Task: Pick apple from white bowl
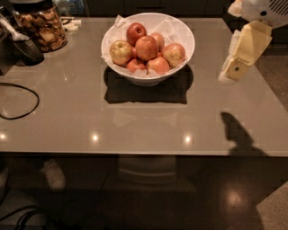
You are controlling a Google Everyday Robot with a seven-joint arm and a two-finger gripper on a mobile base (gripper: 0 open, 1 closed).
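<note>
The arm (pixel 263 8) comes into the view at the upper right corner, where only its rounded white end with a grille can be seen. From it the cream-coloured pincer (pixel 230 72) hangs at a slant, its tip pointing down and toward the middle of the view. The pincer is in the air over the right part of the surface (pixel 135 121), touching nothing.
</note>
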